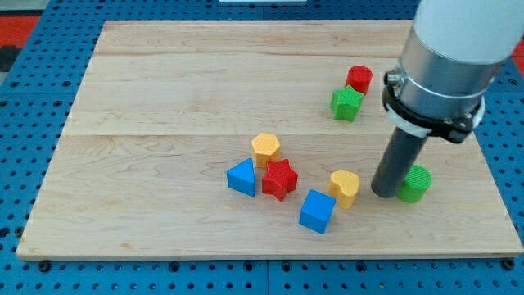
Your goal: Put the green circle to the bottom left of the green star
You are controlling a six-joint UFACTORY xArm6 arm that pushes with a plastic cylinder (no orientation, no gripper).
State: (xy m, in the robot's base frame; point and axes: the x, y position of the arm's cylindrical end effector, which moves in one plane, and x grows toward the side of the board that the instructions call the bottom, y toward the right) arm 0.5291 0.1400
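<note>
The green circle [416, 183] lies near the board's right edge, low in the view. The green star [347, 103] sits higher up and to the left of it, next to a red cylinder [359, 79]. My tip [385, 191] rests on the board just left of the green circle, touching or almost touching its left side. The rod hides part of the circle's left edge. The green circle is to the bottom right of the green star.
A yellow heart [345, 188] lies just left of my tip. A blue cube [317, 211], a red star [279, 179], a blue triangle [241, 177] and a yellow hexagon [265, 149] cluster at the lower middle of the wooden board [164, 98].
</note>
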